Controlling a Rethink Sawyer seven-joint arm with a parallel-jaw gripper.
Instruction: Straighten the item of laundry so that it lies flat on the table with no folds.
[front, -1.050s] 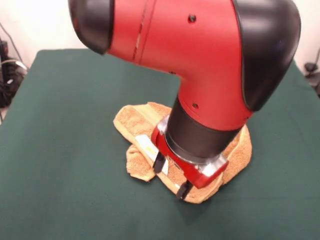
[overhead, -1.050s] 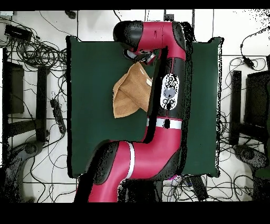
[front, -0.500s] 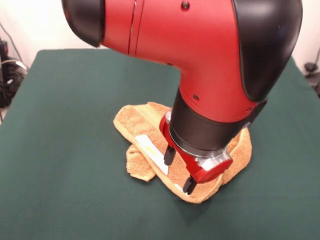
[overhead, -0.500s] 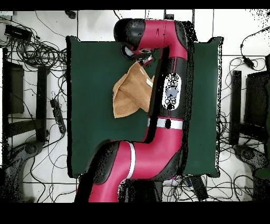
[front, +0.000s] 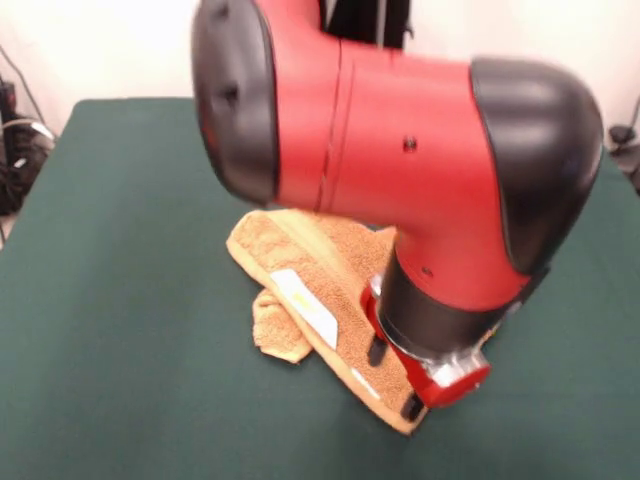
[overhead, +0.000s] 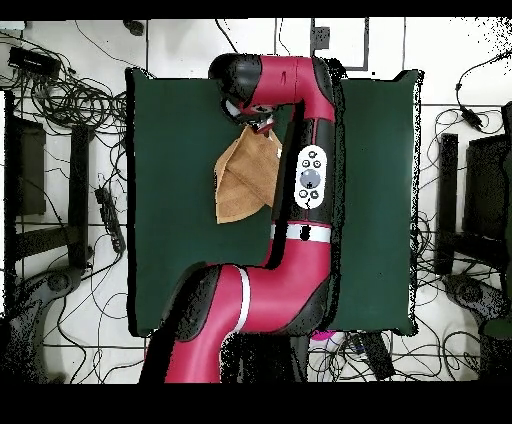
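Note:
The item of laundry (front: 300, 262) is an orange-tan towel lying crumpled and folded over on the green table (front: 120, 300), with a white label (front: 305, 305) facing up. Its right part is hidden behind the arm. My gripper (front: 393, 378) stands low over the towel's near corner, open, with its two black fingers (front: 377, 350) spread apart at the cloth. Whether they touch the towel I cannot tell. In the overhead view the towel (overhead: 243, 180) shows as a folded, pointed shape, and the gripper (overhead: 258, 122) is at its top tip under the arm's wrist.
The big red arm (front: 400, 170) covers much of the table's middle and right. Tangled cables (overhead: 70, 100) and dark stands (overhead: 445, 200) lie on the floor around the table's edges (overhead: 132, 200).
The gripper has slid right and nearer along the towel toward its near corner, and the wrist has turned. The towel's near corner now looks drawn out into a longer point.

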